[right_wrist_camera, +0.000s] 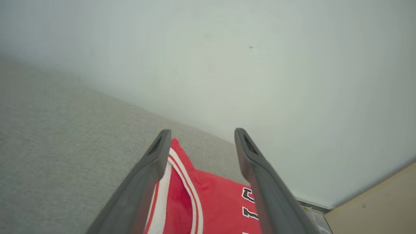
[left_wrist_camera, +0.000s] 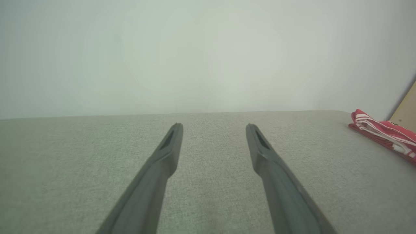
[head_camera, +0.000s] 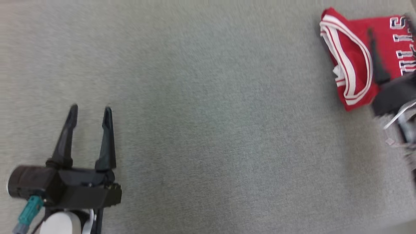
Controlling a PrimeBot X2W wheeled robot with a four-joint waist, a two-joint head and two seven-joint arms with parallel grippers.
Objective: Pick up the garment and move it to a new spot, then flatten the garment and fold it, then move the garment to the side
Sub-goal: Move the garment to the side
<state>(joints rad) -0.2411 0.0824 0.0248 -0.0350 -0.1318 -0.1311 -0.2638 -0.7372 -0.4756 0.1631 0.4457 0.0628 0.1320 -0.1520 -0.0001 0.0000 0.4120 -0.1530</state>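
The garment (head_camera: 354,55) is a red jersey with white stripes and lettering, lying folded at the far right of the grey fabric surface (head_camera: 208,130). My right gripper (head_camera: 388,26) hovers just over it, blurred, with one dark finger crossing the red cloth. In the right wrist view the right gripper (right_wrist_camera: 202,131) stands open above the garment (right_wrist_camera: 211,201), with nothing between its fingers. My left gripper (head_camera: 90,110) is open and empty at the lower left, far from the jersey. From the left wrist, the left gripper (left_wrist_camera: 213,125) points across bare fabric, with the garment (left_wrist_camera: 383,130) far right.
A pale wall (left_wrist_camera: 208,55) rises behind the surface's far edge. A tan wooden board (right_wrist_camera: 373,208) leans beside the garment at the right end. Wide bare fabric lies between the two grippers.
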